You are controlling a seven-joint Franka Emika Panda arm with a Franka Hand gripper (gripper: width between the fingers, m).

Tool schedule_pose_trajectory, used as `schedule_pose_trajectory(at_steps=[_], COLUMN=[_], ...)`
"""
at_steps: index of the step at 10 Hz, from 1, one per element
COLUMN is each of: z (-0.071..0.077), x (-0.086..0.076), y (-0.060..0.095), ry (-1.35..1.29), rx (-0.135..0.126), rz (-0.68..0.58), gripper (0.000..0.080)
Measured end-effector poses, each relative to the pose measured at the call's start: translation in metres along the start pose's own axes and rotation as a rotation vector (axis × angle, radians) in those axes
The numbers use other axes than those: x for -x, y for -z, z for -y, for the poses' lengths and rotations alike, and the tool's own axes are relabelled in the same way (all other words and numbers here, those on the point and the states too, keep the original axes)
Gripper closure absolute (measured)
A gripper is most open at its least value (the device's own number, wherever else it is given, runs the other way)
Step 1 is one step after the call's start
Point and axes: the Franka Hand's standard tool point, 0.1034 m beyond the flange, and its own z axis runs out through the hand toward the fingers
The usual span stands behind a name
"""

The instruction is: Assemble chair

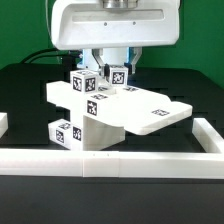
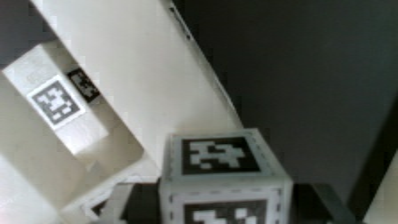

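Note:
In the exterior view the partly built chair [image 1: 100, 115] stands at the table's middle: a wide flat slab [image 1: 150, 110] resting on blocky white tagged parts. My gripper [image 1: 115, 70] hangs over the chair's back part and is shut on a small square white post [image 1: 117, 73] with tags on its faces. In the wrist view that post [image 2: 222, 165] fills the space between the jaws of the gripper [image 2: 222, 205], tag faces toward the camera. Beyond it lie a long white slab [image 2: 151, 70] and a tagged white piece [image 2: 63, 100]. The fingertips themselves show on both sides of the post.
A low plain white border rail [image 1: 110, 160] runs along the front of the black table, with side pieces at the exterior view's right [image 1: 205, 135] and left [image 1: 3, 122]. The arm's glossy white body [image 1: 110, 25] fills the space above the chair.

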Motion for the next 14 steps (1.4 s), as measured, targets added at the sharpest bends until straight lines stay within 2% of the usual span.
schedule_pose_trajectory(at_steps=[10, 14], z=[0.0011, 0.0028], x=[-0.0009, -0.0039], y=[0.0004, -0.0006], ry=[-0.622, -0.89], rx=[-0.003, -0.029], rz=[-0.002, -0.049], gripper=[0.0515, 0.0515])
